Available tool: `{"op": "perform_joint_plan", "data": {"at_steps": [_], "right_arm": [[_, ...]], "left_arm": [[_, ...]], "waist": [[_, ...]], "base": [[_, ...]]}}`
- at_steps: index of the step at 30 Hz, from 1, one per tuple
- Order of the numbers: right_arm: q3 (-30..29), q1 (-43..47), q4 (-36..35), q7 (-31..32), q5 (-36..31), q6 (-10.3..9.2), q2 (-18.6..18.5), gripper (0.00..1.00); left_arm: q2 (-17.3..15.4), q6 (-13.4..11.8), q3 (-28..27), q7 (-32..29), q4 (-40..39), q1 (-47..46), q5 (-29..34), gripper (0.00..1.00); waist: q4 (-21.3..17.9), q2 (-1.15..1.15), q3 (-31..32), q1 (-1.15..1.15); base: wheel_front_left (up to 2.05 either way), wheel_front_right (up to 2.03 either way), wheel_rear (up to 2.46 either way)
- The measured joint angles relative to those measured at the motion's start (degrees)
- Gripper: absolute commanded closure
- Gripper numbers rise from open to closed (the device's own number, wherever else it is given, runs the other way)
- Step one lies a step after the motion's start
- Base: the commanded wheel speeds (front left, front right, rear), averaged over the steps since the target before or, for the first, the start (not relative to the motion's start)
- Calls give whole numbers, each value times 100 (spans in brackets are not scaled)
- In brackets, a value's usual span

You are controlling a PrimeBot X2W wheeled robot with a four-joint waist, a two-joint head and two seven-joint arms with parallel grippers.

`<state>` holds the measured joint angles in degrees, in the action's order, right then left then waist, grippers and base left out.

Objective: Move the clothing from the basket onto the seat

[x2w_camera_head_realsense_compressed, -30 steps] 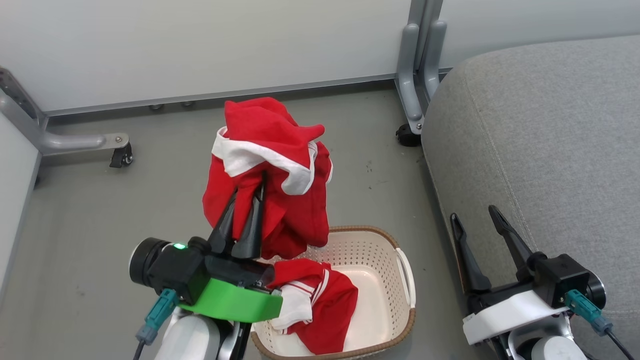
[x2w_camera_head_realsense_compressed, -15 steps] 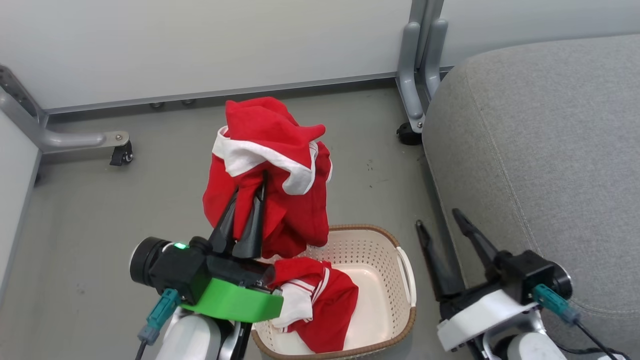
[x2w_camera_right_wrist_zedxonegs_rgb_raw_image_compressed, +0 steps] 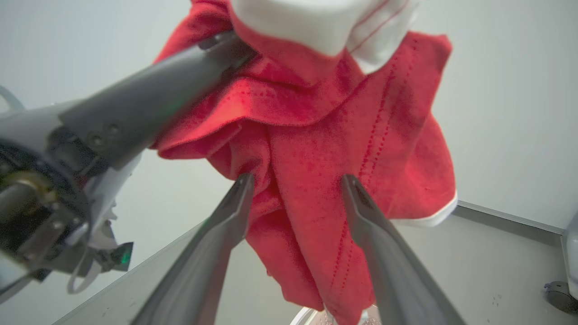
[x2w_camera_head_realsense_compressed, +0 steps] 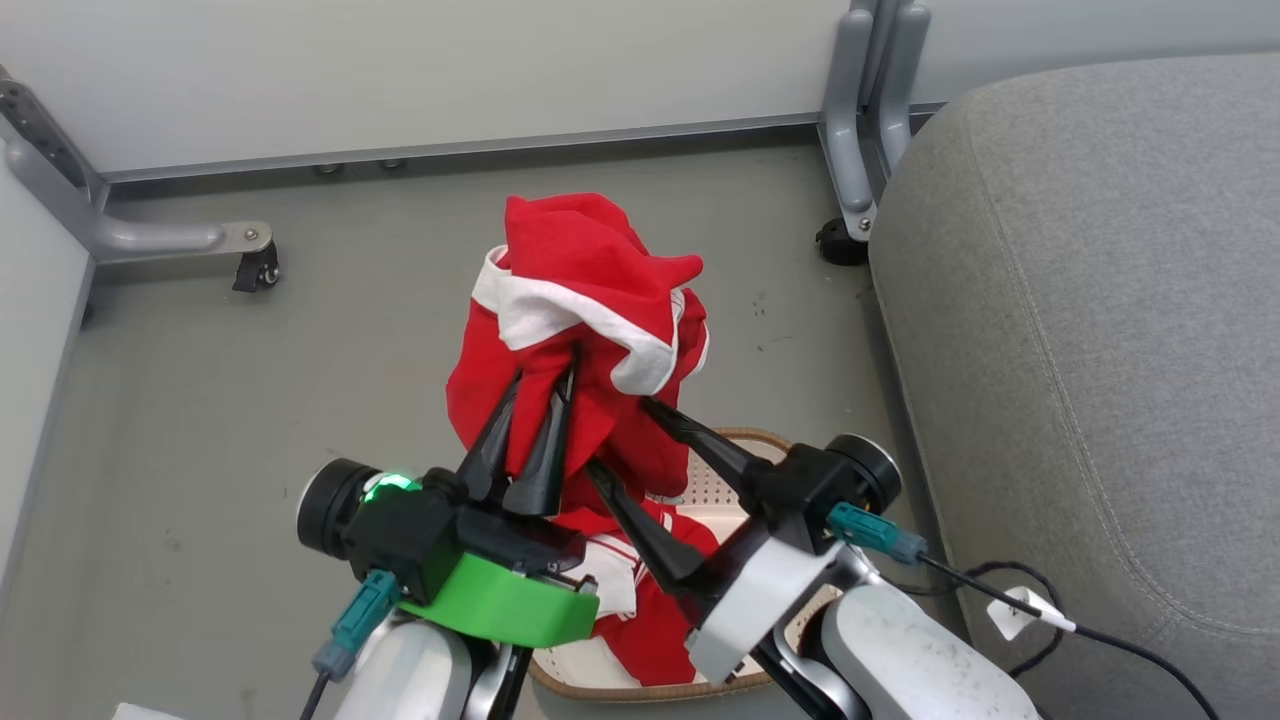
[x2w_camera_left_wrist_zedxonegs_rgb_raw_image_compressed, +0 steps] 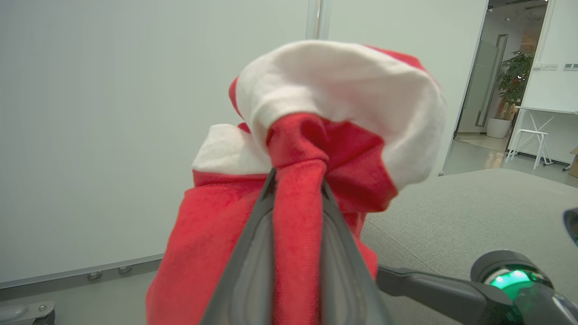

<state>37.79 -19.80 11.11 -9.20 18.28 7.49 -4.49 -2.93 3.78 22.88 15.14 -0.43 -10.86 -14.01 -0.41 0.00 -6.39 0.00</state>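
My left gripper is shut on a red and white garment of the clothing and holds it bunched up above the basket. In the left wrist view a red fold is pinched between the two fingers. A second red garment lies in the basket, partly hidden by my arms. My right gripper is open, its fingertips at the hanging cloth's lower right. In the right wrist view the red cloth hangs just past the spread fingers; I cannot tell whether they touch it. The grey seat is on the right.
Grey metal frame legs with castors stand at the back left and at the seat's corner. A pale wall panel closes the back. A black cable runs from my right wrist along the seat's edge.
My right gripper has swung left from beside the seat to the hanging garment, staying open. The left gripper keeps its hold. The head view has shifted a little.
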Motion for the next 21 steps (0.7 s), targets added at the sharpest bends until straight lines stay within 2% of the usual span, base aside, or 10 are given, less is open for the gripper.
{"op": "perform_joint_plan", "data": {"at_steps": [11,12,13,14,21], "right_arm": [[563,-957,1040,-412,345,0,143,0],[589,-1005,1085,-428,364,0,147,14],[622,-1052,1133,-458,383,0,151,40],[645,-1096,1171,-480,396,0,151,100],[753,-1222,1239,-554,591,0,157,100]], "left_arm": [[3,-5,321,0,-14,-48,-114,100],[3,-10,331,0,-13,-53,-126,100],[2,-19,336,-1,-12,-63,-144,100],[3,-23,348,0,-12,-69,-158,100],[3,-37,347,0,-9,-79,-201,100]], "waist": [[134,0,-15,0],[138,0,-17,0],[140,0,-19,0],[142,0,-18,0],[142,0,-2,0]], "base": [[0,0,0],[0,0,0],[0,0,0],[0,0,0],[0,0,0]]}}
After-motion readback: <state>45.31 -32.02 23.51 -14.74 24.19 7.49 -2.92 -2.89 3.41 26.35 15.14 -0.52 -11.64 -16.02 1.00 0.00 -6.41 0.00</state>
